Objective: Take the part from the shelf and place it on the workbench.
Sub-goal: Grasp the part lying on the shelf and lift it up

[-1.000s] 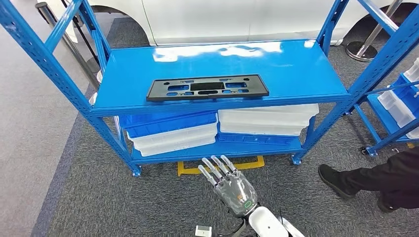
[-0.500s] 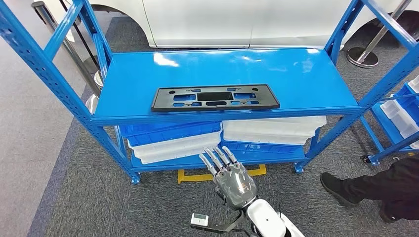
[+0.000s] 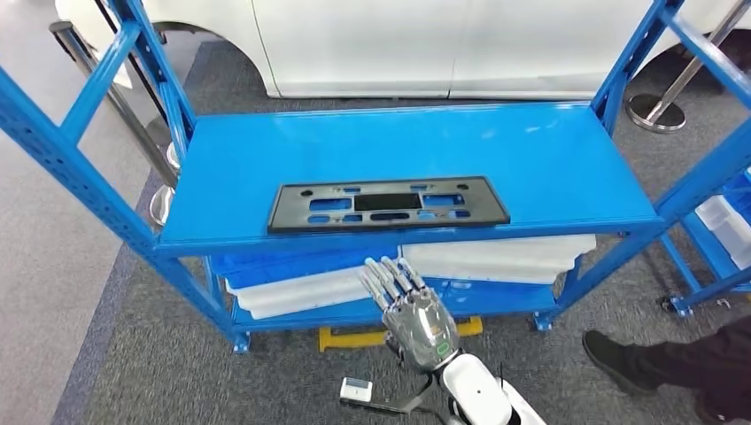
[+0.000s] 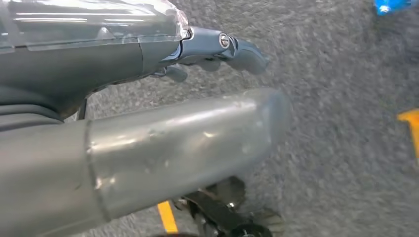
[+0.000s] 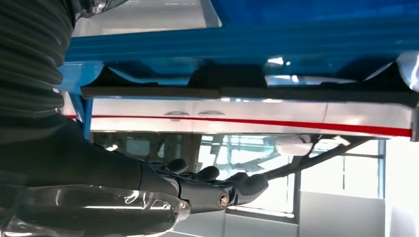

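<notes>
The part (image 3: 388, 204) is a flat black rectangular plate with several cutouts. It lies near the front edge of the blue shelf's upper level (image 3: 531, 159). My right hand (image 3: 416, 314) is raised in front of the shelf, just below that front edge and under the plate's middle. Its fingers are stretched out and apart, holding nothing. The right wrist view shows this hand's dark fingers (image 5: 217, 190) close to the shelf's blue edge (image 5: 247, 44). My left hand (image 4: 188, 143) hangs over grey carpet with its fingers (image 4: 237, 49) extended and nothing in them.
Stacked white and blue trays (image 3: 310, 283) fill the shelf's lower level. A white car (image 3: 398, 44) stands behind. A person's shoe and dark leg (image 3: 655, 363) are at the lower right, beside another blue rack (image 3: 717, 230). A yellow floor mark (image 3: 354, 338) lies on the carpet, and a small white device (image 3: 359, 388) is mounted on my right wrist.
The camera has moved nearer to the shelf, so the shelf and plate sit lower and larger in the picture. My right hand now reaches up close under the shelf's front edge.
</notes>
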